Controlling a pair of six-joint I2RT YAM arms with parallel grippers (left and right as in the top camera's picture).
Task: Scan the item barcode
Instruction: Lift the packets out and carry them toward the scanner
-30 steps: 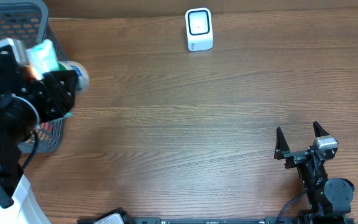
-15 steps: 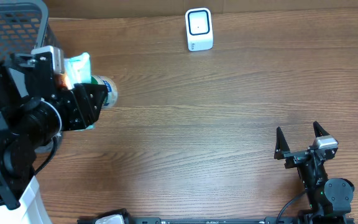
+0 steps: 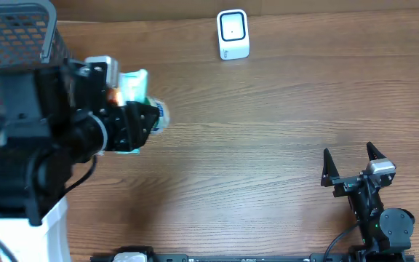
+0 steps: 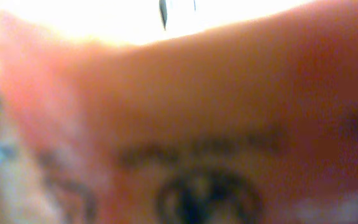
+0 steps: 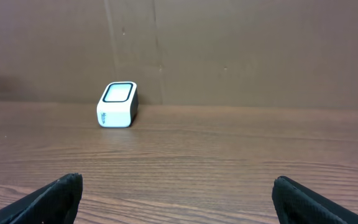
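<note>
The item (image 3: pixel 134 86), a teal-and-white pack with a rounded pale end, hangs above the left part of the table with my left gripper (image 3: pixel 142 118) shut on it. In the left wrist view the item (image 4: pixel 197 124) fills the frame as a blurred orange-red surface with dark print, and the fingers are hidden. The white barcode scanner (image 3: pixel 233 34) stands at the table's far edge, well to the right of the item; it also shows as a small box, the scanner (image 5: pixel 118 104), in the right wrist view. My right gripper (image 3: pixel 351 164) rests open and empty at the near right, the same right gripper (image 5: pixel 178 184) facing the scanner.
A grey mesh basket (image 3: pixel 13 29) stands at the far left corner, partly behind the left arm. A brown wall (image 5: pixel 229 50) rises behind the scanner. Bare wooden table (image 3: pixel 268 138) lies between the two arms.
My left arm has carried the item to the right, from over the basket's edge out above the table. The right arm has not moved.
</note>
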